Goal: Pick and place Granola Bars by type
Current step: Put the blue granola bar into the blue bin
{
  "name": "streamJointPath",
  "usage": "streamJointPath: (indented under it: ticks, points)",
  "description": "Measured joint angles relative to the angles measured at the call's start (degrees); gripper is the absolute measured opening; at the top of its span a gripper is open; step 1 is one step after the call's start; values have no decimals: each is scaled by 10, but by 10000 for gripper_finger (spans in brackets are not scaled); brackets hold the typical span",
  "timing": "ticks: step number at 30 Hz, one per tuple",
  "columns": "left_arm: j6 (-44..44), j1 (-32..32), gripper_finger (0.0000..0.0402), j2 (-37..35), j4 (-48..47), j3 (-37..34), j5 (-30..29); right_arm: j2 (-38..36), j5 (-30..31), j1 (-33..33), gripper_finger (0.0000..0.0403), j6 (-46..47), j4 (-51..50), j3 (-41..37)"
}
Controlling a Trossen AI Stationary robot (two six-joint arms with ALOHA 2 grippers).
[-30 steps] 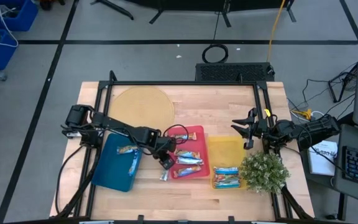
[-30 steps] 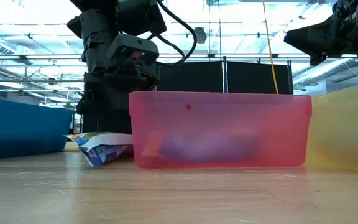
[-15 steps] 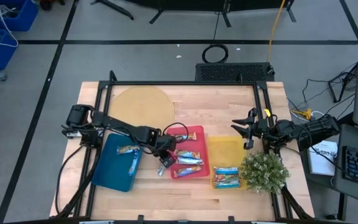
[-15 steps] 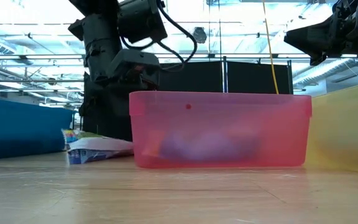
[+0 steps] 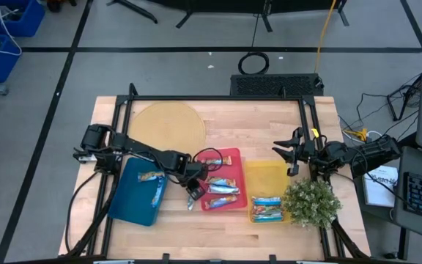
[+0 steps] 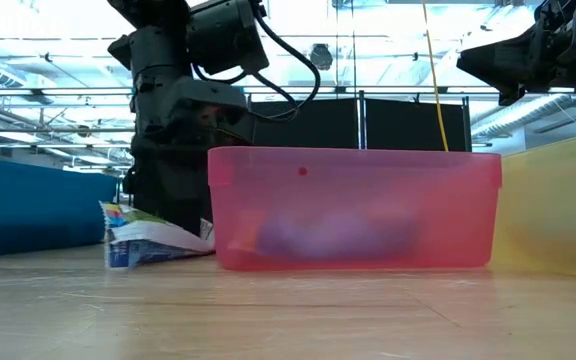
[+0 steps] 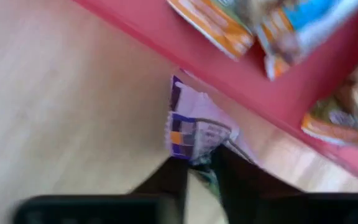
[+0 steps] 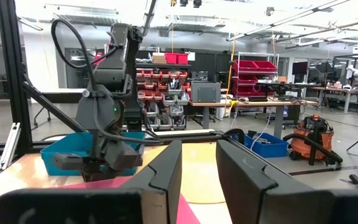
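Note:
A granola bar (image 5: 191,204) in a white and purple wrapper (image 7: 194,127) lies on the table beside the red tray (image 5: 233,158). My left gripper (image 5: 194,192) stands over it, pointing steeply down and closing on its near end. The red tray holds several orange and blue bars (image 5: 222,185). Two bars (image 5: 152,183) lie in the blue tray (image 5: 134,209), and more bars (image 5: 266,208) in the yellow tray (image 5: 266,174). My right gripper (image 5: 290,155) waits raised near the table's right edge, open, nothing between its fingers (image 8: 166,168). My left gripper is closing its two fingers on the wrapper's end (image 7: 199,155). It comes from above at a steep slant. The bar lies on the table along the red tray's outer wall (image 7: 229,68), and its far end (image 6: 118,245) rests on the wood.
A potted plant (image 5: 311,202) stands at the near right beside the yellow tray. A round wooden board (image 5: 168,125) lies at the far left. The narrow strip of table between the blue and red trays is where the left gripper works.
In the low view the bar beside the red tray has shifted a little toward the blue tray. It now stands a little taller than a second ago. My left gripper has stayed over it.

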Motion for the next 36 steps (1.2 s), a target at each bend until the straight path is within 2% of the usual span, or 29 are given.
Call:
streamJointPath:
  ticks: [2,5,14,19,23,27,32,36]
  points:
    - [12,-4,26,0,0,0,4,0,0,0,91,0,0,0]
    - [18,-7,7,0,-2,0,2,0,0,0,91,0,0,0]
    - [27,-18,2,-20,-9,-1,-20,0,0,0,91,0,1,0]
    - [22,-21,1,-85,-35,0,-55,0,0,0,91,0,1,0]
    - [6,-27,1,-138,-58,0,-57,0,0,0,91,0,0,0]
    - [-29,-35,1,-198,-151,0,-34,0,0,0,91,0,0,0]
    - [-107,-48,1,-272,-314,0,-44,0,0,0,91,0,0,0]
    - [-159,-65,0,-328,-369,0,-58,0,0,0,91,0,0,0]
